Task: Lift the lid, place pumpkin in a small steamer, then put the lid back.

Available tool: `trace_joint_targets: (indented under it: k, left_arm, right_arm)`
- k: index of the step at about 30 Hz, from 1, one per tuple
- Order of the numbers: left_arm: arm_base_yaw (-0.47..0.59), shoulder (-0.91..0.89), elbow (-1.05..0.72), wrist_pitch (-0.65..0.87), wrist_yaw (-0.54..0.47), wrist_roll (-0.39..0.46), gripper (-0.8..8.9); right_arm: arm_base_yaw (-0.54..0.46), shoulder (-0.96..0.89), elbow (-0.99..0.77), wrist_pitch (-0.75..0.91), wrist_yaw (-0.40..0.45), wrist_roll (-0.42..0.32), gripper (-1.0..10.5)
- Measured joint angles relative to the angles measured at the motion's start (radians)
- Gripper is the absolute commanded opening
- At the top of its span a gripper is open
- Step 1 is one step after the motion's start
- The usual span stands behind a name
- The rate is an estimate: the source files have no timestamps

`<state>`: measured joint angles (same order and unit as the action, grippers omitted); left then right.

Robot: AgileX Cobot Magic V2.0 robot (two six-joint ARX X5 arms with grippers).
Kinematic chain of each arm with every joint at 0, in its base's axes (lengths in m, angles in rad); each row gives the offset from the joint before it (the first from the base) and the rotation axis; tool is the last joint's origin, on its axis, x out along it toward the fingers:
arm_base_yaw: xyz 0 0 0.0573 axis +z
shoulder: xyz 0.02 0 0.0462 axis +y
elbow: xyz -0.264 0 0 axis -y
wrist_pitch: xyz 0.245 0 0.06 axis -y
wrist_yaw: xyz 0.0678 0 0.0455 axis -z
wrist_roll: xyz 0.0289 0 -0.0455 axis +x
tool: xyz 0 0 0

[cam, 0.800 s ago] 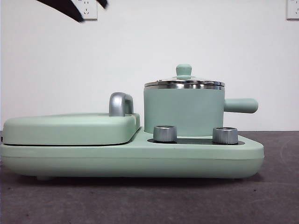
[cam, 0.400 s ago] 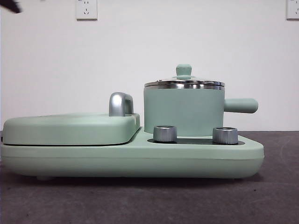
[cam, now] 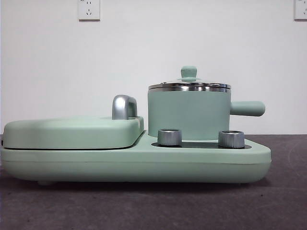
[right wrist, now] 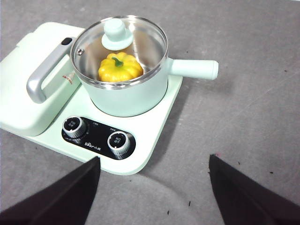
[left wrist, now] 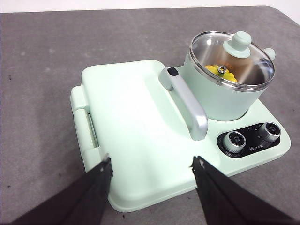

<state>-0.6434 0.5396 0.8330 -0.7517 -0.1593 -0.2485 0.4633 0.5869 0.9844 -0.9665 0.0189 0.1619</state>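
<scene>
The small steamer (cam: pixel 188 114) stands on the right side of the mint-green cooker, its straight handle (cam: pixel 247 108) pointing right. The glass lid (cam: pixel 189 85) sits closed on the steamer's steel rim, mint knob up. Through the lid (right wrist: pixel 121 48) the yellow pumpkin (right wrist: pixel 120 68) shows inside the steamer (right wrist: pixel 129 96); it also shows in the left wrist view as the pumpkin (left wrist: pixel 221 73) under the lid (left wrist: pixel 232 60). My left gripper (left wrist: pixel 152 164) hangs open high above the griddle cover. My right gripper (right wrist: pixel 154 160) is open above the table near the cooker's knob corner. Both hold nothing.
The flat griddle cover (cam: pixel 72 132) with its steel handle (cam: pixel 123 106) fills the cooker's left half. Two steel dials (cam: pixel 169 137) (cam: pixel 230 139) sit in front of the steamer. Grey table surface (right wrist: pixel 253 108) surrounds the cooker. A wall outlet (cam: pixel 88 9) is behind.
The black arm tip at the top left of the front view has drawn away up and left until out of that view. The steamer, lid and cooker have not moved.
</scene>
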Motion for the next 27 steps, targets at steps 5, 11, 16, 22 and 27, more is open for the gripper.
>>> trace_joint_targets:
  k: [5, 11, 16, 22, 27]
  left_arm:
    - [0.000, 0.000, 0.000, -0.003, 0.000, 0.005, 0.06]
    - [0.000, -0.012, 0.000, 0.000, 0.000, 0.039, 0.07]
    - [0.000, -0.023, 0.000, 0.000, 0.000, 0.046, 0.07]
    - [0.000, -0.023, 0.000, 0.000, 0.000, 0.046, 0.07]
    - [0.029, -0.034, -0.010, 0.024, 0.000, 0.051, 0.07]
  right_arm:
    - [0.000, 0.000, 0.000, 0.000, 0.003, 0.000, 0.2]
    - [0.000, -0.005, 0.000, -0.014, -0.072, 0.001, 0.2]
    - [0.000, -0.016, 0.000, -0.014, -0.071, 0.001, 0.2]
    - [0.000, -0.016, 0.000, -0.014, -0.071, 0.001, 0.2]
    - [0.000, -0.016, 0.000, -0.014, -0.071, 0.001, 0.2]
